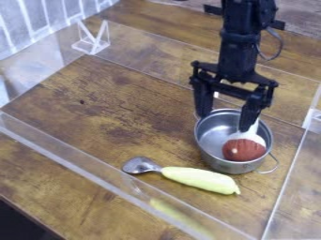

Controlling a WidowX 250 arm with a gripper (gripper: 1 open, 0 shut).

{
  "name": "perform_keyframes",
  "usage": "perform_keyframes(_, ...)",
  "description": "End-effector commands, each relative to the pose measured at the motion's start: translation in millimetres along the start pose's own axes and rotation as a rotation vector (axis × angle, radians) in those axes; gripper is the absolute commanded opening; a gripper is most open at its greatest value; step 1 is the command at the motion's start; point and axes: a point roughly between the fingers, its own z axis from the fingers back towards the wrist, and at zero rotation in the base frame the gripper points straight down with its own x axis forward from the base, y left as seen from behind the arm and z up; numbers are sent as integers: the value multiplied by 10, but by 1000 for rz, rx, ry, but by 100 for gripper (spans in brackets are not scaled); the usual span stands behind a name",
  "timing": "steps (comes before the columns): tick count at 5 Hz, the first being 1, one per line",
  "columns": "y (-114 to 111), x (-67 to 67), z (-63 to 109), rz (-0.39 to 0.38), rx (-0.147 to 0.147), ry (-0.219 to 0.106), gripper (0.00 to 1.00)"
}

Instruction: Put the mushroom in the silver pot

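The mushroom is judged light and soft; it lies in the silver pot near the tabletop's right edge. It is best taken by the stem. The jaws are held wide open beside its stem, empty.

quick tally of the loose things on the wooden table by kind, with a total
toy mushroom: 1, lying inside the pot
silver pot: 1
yellow-handled utensil: 1, in front of the pot
total: 3
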Motion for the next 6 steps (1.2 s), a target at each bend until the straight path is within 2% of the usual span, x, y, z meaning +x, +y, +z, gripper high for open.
perform_keyframes(1, -78, 116, 30, -41, 3, -60, 100)
perform_keyframes(2, -73, 169, 181, -24, 10, -81, 100)
perform_keyframes(3, -13, 226, 460, -1, 23, -135, 100)
perform_keyframes(4, 150, 182, 792, 30, 37, -196, 100)
perform_keyframes(5, 338, 122, 1019, 55, 42, -237, 100)
perform_keyframes(6, 428, 76, 993, 81, 46, -267, 100)
